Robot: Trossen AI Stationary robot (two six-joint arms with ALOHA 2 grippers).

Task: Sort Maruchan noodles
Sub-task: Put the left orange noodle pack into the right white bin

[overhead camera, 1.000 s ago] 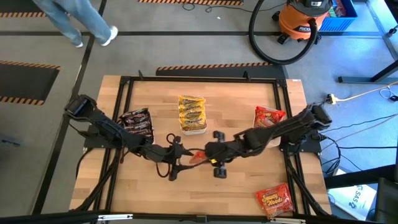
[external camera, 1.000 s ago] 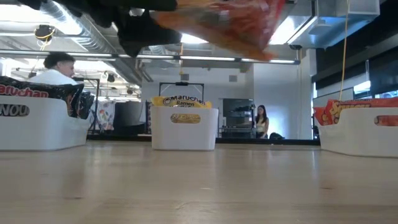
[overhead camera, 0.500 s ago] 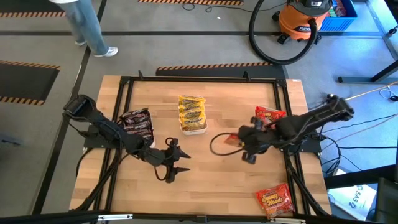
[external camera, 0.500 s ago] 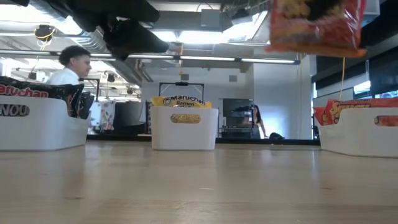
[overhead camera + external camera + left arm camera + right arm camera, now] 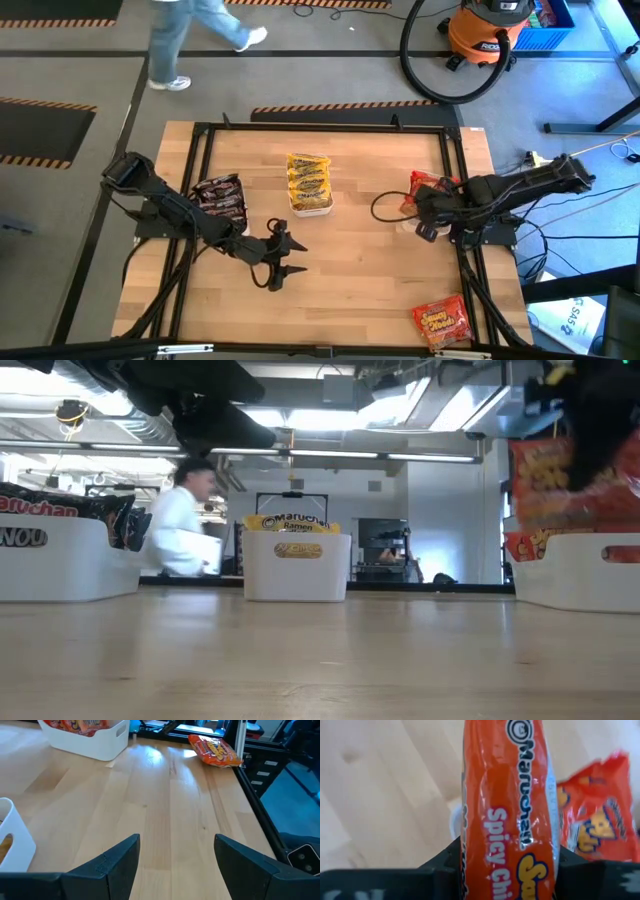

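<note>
My right gripper (image 5: 417,214) is shut on a red-orange Maruchan noodles packet (image 5: 507,795), over the near-left corner of the right white tray (image 5: 580,570), which holds more red-orange packets (image 5: 436,187). The low view shows the held packet (image 5: 555,485) hanging above that tray's rim. My left gripper (image 5: 285,262) is open and empty over the table's middle left, its fingers (image 5: 112,865) apart above bare wood. Yellow packets fill the middle tray (image 5: 309,205). Dark packets lie in the left tray (image 5: 220,197). One loose red-orange packet (image 5: 441,322) lies flat at the near right corner. My right gripper pinches the red-orange packet between its two fingers, one on each side of the packet's near end (image 5: 470,857). The fingers slant steeply down from the table's right. The packet runs lengthwise away from them and hangs lifted clear, just above the right tray.
A black frame (image 5: 200,130) borders the wooden table. A person (image 5: 200,30) walks past the far edge, also seen behind the trays in the low view. An orange vacuum (image 5: 490,30) and its hose stand on the floor at the far right. Bare wood lies between the trays and the near edge.
My right gripper has carried the red-orange packet from the table's middle toward the right edge, to above the right tray, tipping more steeply downward on the way. The packet has stayed clear of the table. The person has walked along beyond the far edge.
</note>
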